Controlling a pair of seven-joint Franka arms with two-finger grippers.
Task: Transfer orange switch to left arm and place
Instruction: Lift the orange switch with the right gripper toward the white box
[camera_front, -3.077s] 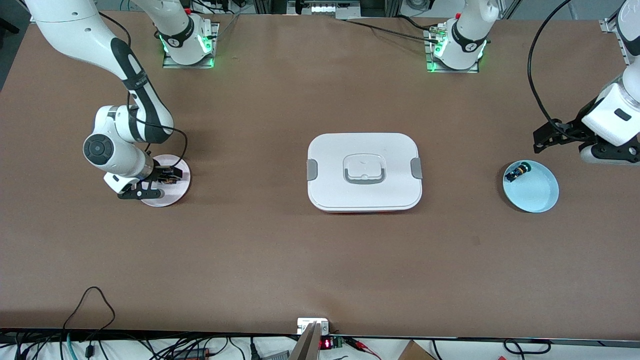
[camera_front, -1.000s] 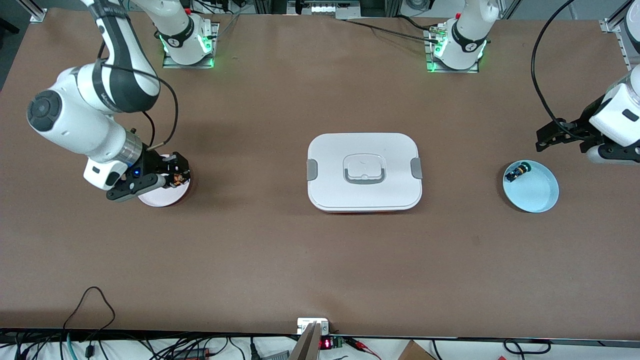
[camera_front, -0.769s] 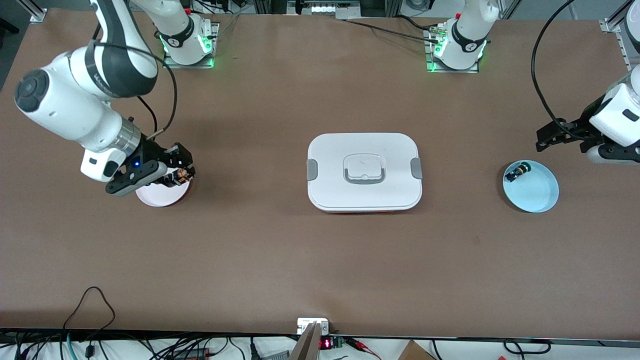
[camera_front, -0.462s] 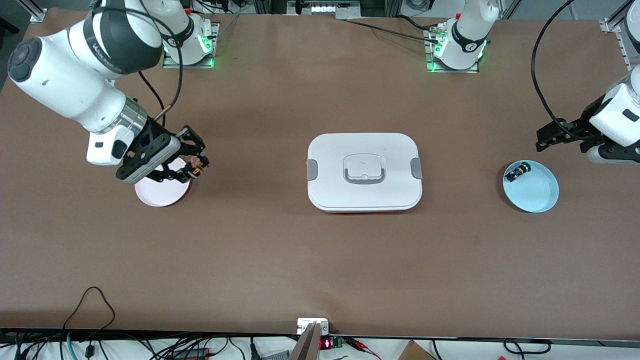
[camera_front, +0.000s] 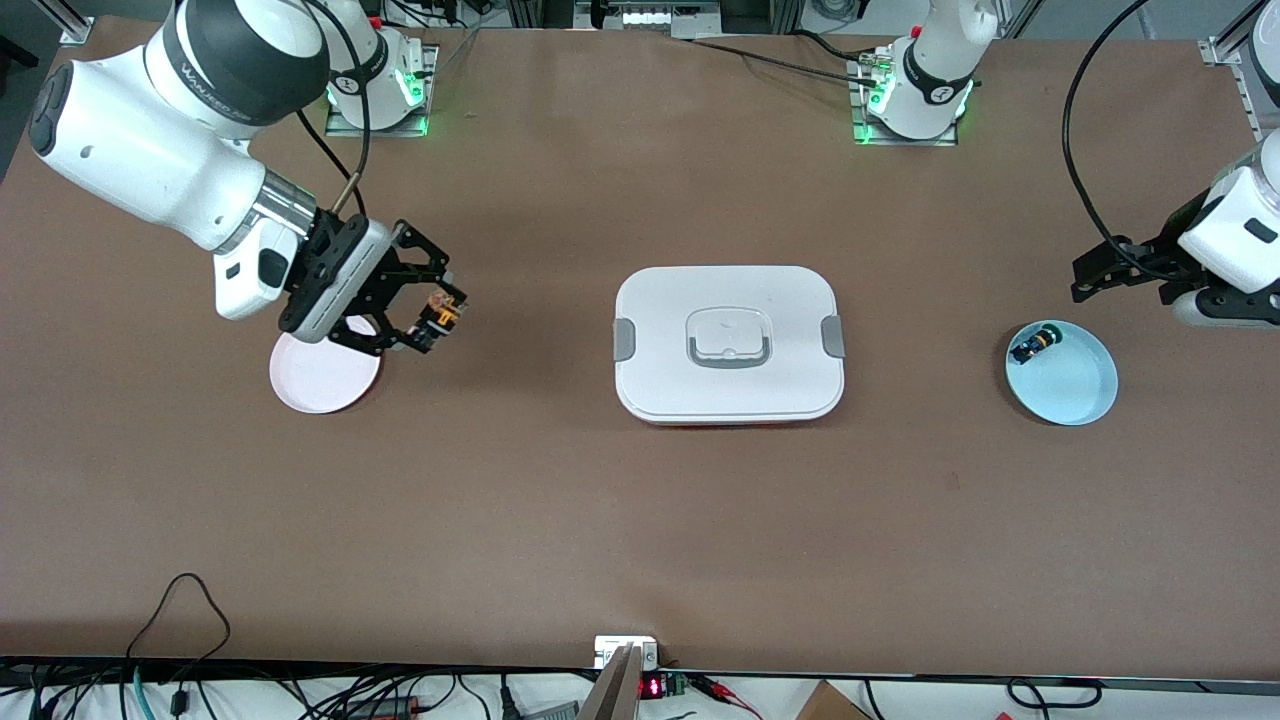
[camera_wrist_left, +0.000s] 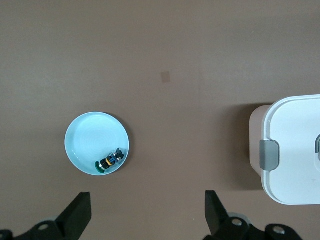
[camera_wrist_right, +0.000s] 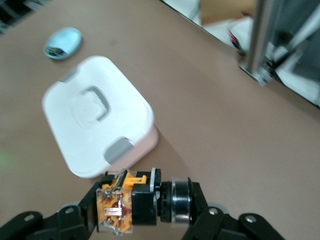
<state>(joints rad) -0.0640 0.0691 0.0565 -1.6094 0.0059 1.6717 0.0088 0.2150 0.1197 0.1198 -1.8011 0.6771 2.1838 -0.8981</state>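
The right arm's black two-finger gripper (camera_front: 438, 322) is clamped on the small black push-button switch with an orange block end (camera_front: 440, 318), holding it in the air over bare brown table, just off the three o'clock edge of the round pale pink plate (camera_front: 315, 385). In the right wrist view the orange switch (camera_wrist_right: 135, 200) lies crosswise between the jaws, block end against the left jaw and button end against the right. The large white rounded plastic box with grey side latches (camera_front: 729, 343) sits at mid-table, at three o'clock from the carried part on the front view's clock face.

The left arm waits: its black gripper (camera_front: 1100, 270) hangs spread wide and empty just off the one o'clock rim of the round pale blue dish (camera_front: 1075, 395), which holds a small black switch with green and yellow marks (camera_front: 1032, 345).

Risks from here, as I judge them: a straight, low path toward the left arm would run into the box lid; the grip holds the switch only by its two ends, so a quick swing could twist it loose; and at the handover the left jaws have little free switch to grab
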